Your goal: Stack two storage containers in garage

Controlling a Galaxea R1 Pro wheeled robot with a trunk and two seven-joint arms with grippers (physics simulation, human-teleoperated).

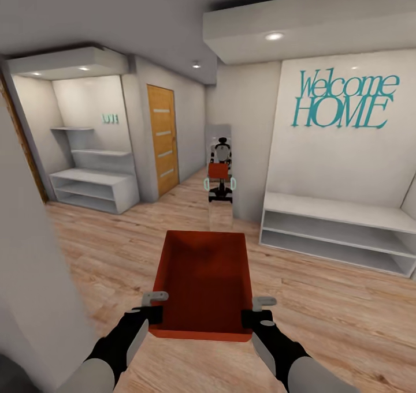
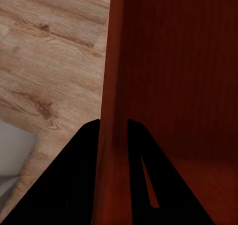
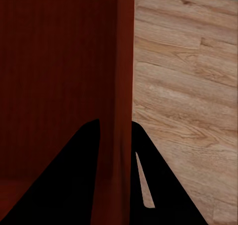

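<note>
"Welcome HOME" (image 1: 342, 100) is lettered in teal on the white wall above a bench (image 1: 341, 231); a small teal sign (image 1: 110, 118) over the far shelves (image 1: 92, 173) is too blurred to be read. Over the wood floor (image 1: 104, 249), one bin (image 1: 205, 283) is held, its side walls pinched by the left gripper (image 1: 153, 307) and right gripper (image 1: 256, 311). A mirror (image 1: 220, 168) reflects the robot.
</note>
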